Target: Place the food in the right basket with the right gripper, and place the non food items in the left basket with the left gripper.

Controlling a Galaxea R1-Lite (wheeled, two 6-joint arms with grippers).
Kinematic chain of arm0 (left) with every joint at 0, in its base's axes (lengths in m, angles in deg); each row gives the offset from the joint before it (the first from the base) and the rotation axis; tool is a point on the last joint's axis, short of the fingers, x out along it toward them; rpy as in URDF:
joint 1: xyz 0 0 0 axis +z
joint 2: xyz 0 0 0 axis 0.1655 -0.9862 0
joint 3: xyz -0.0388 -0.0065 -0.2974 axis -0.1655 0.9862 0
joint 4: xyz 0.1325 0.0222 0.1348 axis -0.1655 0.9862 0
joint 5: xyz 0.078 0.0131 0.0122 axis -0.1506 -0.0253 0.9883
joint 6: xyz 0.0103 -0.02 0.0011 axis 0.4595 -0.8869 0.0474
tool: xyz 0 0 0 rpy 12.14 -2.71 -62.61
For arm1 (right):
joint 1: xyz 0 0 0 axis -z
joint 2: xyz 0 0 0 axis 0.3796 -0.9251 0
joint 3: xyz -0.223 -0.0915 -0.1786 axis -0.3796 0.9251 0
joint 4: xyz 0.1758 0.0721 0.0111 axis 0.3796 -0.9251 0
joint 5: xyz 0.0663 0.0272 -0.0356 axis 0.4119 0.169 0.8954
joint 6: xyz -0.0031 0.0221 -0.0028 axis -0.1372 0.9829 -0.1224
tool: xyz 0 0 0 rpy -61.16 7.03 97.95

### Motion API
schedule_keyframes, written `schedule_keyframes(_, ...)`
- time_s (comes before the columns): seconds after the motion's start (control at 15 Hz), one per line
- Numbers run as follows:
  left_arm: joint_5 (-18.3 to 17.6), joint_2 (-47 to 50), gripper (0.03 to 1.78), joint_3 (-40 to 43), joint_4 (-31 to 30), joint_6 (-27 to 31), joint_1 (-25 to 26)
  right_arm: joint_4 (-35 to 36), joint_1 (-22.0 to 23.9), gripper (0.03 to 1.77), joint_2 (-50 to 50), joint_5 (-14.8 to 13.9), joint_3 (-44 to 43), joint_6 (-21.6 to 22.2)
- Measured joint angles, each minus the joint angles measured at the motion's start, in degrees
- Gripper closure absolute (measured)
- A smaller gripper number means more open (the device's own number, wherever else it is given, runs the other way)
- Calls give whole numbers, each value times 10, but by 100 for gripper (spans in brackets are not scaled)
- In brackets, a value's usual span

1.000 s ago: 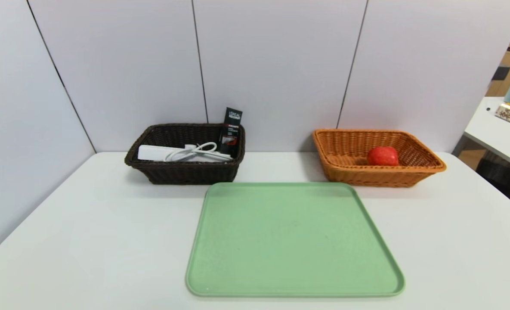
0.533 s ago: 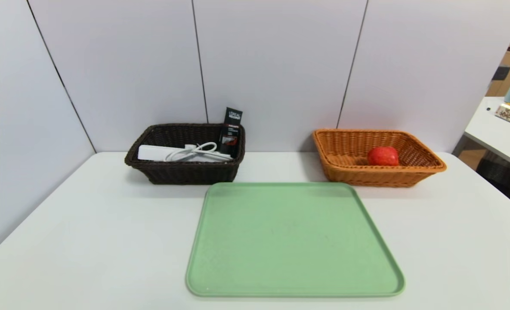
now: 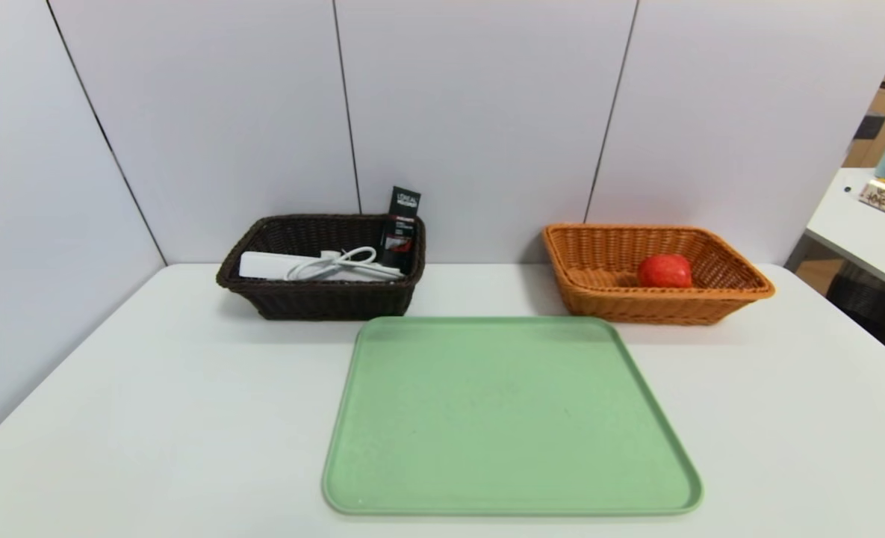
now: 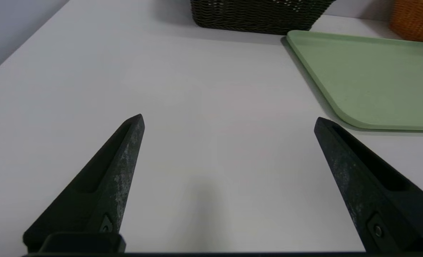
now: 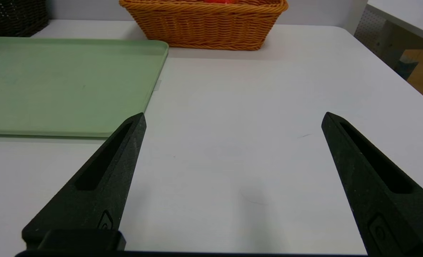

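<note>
writing: tube (image 3: 402,228) reads "l'oréal"
baskets: two behind tray (image 3: 382,478); brown (image 3: 323,302), orange (image 3: 659,308)
apple (image 3: 664,270): one
left gripper (image 4: 229,119): fingers apart
right gripper (image 5: 233,116): fingers apart

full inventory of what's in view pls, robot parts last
table: 1, white, under everything
tray: 1, green, table centre, bare
left basket: 1, dark brown, behind tray
power strip: 1, white with cable, in left basket
tube: 1, black, upright in left basket
right basket: 1, orange, behind tray
apple: 1, red, in right basket
side table: 1, white, far right
left gripper: open, above bare table
right gripper: open, above bare table
</note>
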Motion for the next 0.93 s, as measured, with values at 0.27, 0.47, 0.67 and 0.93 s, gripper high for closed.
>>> schedule_keyframes(0.27,51,0,12,2,4,71,0,0,0,11,0,-3,0,4)
schedule_keyframes(0.47,52,0,12,10,4,96,0,0,0,11,0,-4,1,4)
schedule_keyframes(0.67,53,0,12,13,1,88,0,0,0,11,0,-3,1,4)
schedule_keyframes(0.93,53,0,12,13,1,88,0,1,0,10,0,-4,1,2)
